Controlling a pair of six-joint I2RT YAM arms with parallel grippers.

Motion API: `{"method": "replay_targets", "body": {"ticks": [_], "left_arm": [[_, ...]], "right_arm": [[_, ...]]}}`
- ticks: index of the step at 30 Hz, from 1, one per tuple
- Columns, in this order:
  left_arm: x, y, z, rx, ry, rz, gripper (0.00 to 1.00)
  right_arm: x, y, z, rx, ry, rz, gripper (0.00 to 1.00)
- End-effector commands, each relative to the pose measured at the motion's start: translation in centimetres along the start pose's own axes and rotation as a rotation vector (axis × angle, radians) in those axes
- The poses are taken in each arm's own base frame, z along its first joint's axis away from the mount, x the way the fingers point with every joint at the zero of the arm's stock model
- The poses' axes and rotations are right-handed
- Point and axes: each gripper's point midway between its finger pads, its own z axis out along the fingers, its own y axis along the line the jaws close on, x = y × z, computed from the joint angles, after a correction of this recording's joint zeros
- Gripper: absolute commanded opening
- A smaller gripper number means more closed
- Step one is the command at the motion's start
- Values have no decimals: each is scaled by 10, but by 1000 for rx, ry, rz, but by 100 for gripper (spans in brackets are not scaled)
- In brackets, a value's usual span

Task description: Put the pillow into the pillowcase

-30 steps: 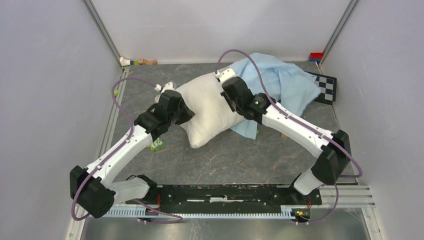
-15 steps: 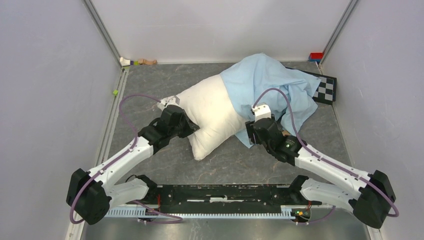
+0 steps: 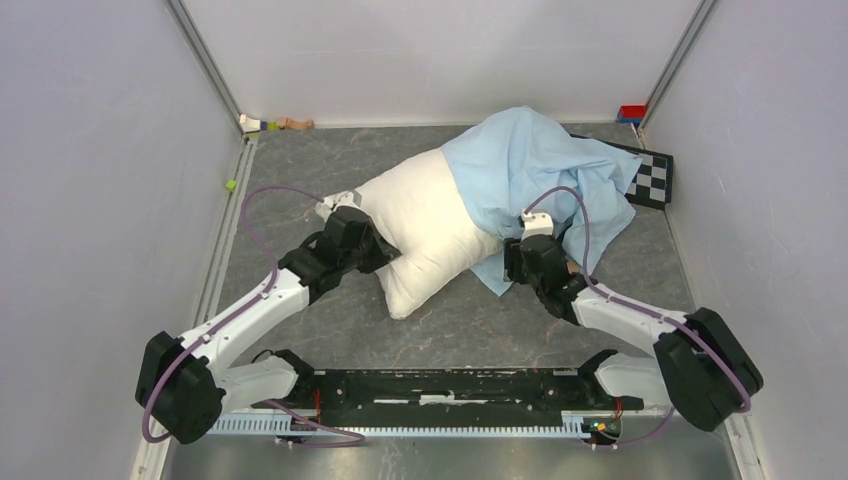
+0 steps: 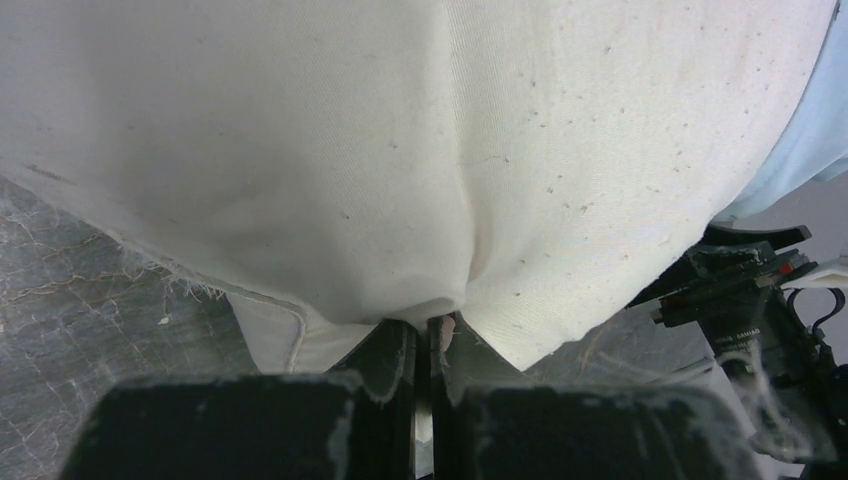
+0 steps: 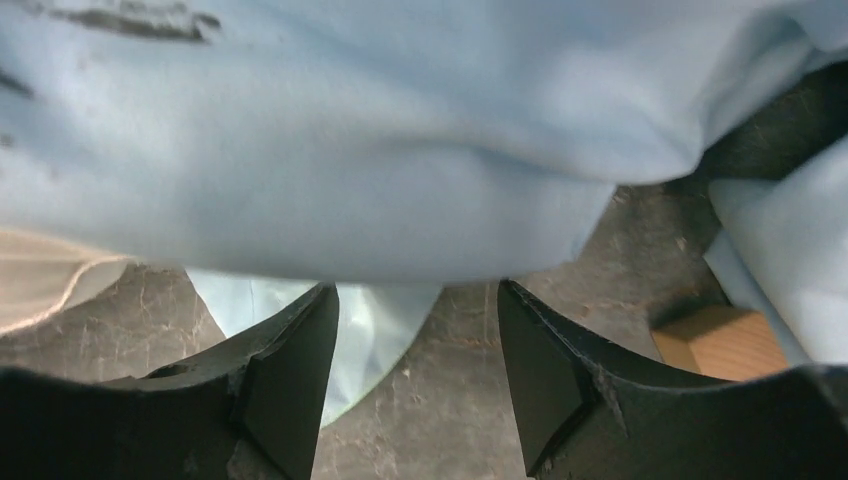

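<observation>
The pillow [image 3: 425, 225] is seen lying on the table [image 3: 290, 170], its far right end covered by the light-blue pillowcase [image 3: 540, 170], which is heaped toward the back right corner. A fold of the pillow's near left edge is pinched between the closed fingers of the left gripper [image 4: 425, 335]. The right gripper [image 5: 415, 300] is held with its 2 jaws apart at the pillowcase's near hem, nothing being gripped between them.

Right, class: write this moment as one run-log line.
left pincer shut on pillow | right pincer open at pillowcase edge | pillowcase covers pillow's far end
</observation>
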Motion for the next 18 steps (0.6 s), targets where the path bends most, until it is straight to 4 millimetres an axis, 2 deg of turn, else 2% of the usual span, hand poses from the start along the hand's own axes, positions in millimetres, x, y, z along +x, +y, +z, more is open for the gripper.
{"method": "replay_targets", "body": {"ticks": [1,3,5,6,7,9,10,12,14,16,17,18], "left_arm": [[-19,-37,-5,111,-47,-30,2],[-23,-38,-6,108,-57,-25,2],[-28,-40,-7,104,-71,-19,2],[-31,-42,-8,106,-82,-16,2],[-35,-45,-10,110,-94,-16,2],[-45,-53,-13,121,-122,-7,2],[-52,-58,-15,127,-145,-3,2],[-66,-67,-16,131,-186,-9,2],[-83,-80,-18,144,-233,-22,2],[-97,-95,-20,169,-269,-71,2],[-106,-106,-24,201,-293,-88,2],[-113,-115,-29,229,-314,-106,2]], "right_arm": [[-39,19,16,-51,-110,38,65],[-37,12,23,-5,-89,26,60],[-36,3,28,47,-60,13,44],[-38,0,29,68,-53,11,32],[-44,-1,28,73,-55,5,23],[-68,3,19,61,-91,-4,6],[-89,9,10,41,-131,0,0],[-134,31,-14,-34,-195,-11,0],[-182,65,-51,-100,-261,-60,0],[-235,111,-96,-203,-333,-107,0],[-254,131,-115,-249,-347,-130,0],[-268,145,-124,-280,-351,-154,0]]}}
